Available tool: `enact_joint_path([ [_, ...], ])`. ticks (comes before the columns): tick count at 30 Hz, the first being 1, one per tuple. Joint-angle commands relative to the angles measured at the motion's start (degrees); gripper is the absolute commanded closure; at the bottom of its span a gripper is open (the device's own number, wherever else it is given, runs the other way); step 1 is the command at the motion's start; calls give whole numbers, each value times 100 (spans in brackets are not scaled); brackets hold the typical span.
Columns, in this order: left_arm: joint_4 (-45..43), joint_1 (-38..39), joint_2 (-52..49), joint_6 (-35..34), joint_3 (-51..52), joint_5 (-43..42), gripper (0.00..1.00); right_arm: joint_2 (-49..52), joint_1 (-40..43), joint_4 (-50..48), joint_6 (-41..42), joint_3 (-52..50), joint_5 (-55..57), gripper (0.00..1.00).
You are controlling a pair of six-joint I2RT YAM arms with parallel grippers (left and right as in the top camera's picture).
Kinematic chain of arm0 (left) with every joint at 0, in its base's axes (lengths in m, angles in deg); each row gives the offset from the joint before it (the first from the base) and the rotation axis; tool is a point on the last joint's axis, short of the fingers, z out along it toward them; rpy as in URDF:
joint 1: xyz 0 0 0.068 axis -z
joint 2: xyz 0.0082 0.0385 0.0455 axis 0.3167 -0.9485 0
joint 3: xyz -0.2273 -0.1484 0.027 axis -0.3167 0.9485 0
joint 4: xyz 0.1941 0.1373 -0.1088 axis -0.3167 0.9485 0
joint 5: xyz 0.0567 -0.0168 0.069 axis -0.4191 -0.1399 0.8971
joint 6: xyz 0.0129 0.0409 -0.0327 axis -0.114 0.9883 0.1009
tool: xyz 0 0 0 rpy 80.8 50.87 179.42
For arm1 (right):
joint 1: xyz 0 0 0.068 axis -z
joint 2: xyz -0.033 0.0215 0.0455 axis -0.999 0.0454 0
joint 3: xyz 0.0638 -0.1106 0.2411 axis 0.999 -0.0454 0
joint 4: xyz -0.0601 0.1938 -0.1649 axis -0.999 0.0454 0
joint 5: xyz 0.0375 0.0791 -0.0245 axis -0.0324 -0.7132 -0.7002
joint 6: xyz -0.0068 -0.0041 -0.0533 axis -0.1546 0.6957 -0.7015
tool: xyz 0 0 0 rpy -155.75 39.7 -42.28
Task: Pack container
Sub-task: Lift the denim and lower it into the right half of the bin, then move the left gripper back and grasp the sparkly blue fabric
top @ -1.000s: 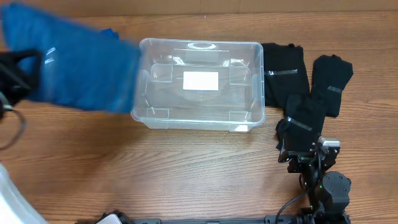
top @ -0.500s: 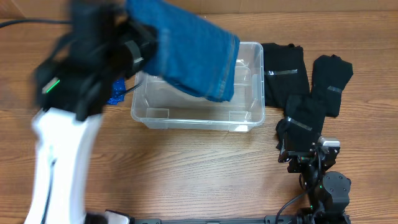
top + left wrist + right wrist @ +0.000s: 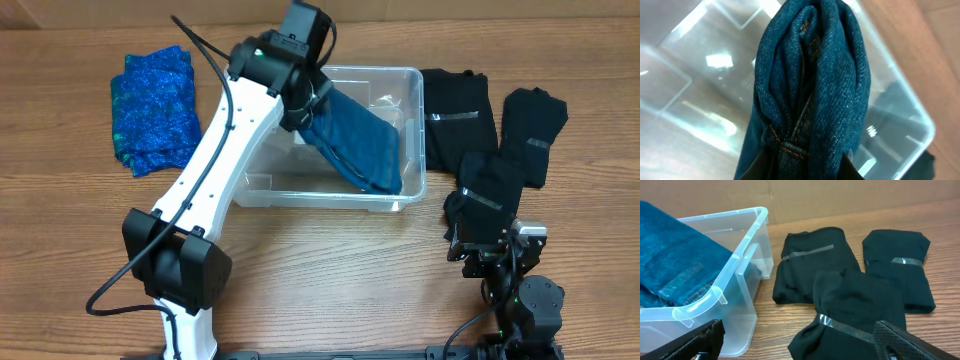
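Observation:
The clear container (image 3: 415, 180) stands at the table's middle; it also shows in the right wrist view (image 3: 747, 245) and the left wrist view (image 3: 910, 130). My left gripper (image 3: 300, 105) is shut on folded blue jeans (image 3: 355, 150), which hang down into the container; the denim fills the left wrist view (image 3: 810, 90) between the fingers (image 3: 805, 167). The jeans also show inside the container in the right wrist view (image 3: 675, 265). My right gripper (image 3: 497, 250) is open and empty, low at the front right, just before a black folded garment (image 3: 860, 310).
Three black folded garments with tape bands lie right of the container (image 3: 458, 115), (image 3: 535, 125), (image 3: 490, 195). A blue patterned folded cloth (image 3: 152, 110) lies at the left. A cardboard wall runs along the table's back edge (image 3: 840, 195).
My left arm has swung the jeans from the far left over the container and lowered them into it. The blue patterned cloth is uncovered. The right arm has not moved.

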Motion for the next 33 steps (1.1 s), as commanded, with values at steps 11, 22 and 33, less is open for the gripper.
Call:
enact_joint_path([
  [11,601,-852,599,2568,-216,826,0,-66,26,-11,44,-28,-26,0],
  [22,317,-3580,350,4308,-210,-625,0,-66,26,-11,44,-28,-24,0],
  [33,192,-5130,-1814,5786,-210,-2253,0,-66,26,-11,44,-28,-24,0],
])
